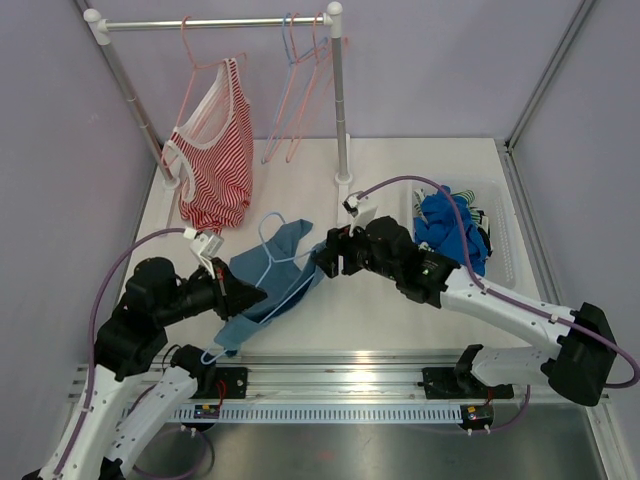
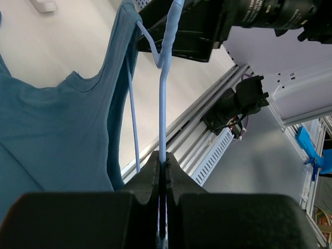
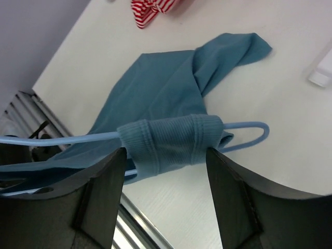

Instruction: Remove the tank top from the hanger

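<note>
Our left hand [image 2: 163, 162] clamps the hanger [image 2: 162, 104], which runs straight ahead. At its far end our right hand [image 3: 166, 155], spread, straddles the strap [image 3: 171, 141] of the tank top [image 3: 155, 88].

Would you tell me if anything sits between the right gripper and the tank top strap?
Nothing visible: the tank top strap, bunched around the hanger, lies between the open fingers of the right gripper. The left gripper clamps the hanger.

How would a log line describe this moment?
left gripper: shut on hanger | right gripper: open, straddling strap | tank top: strap on hanger
</note>
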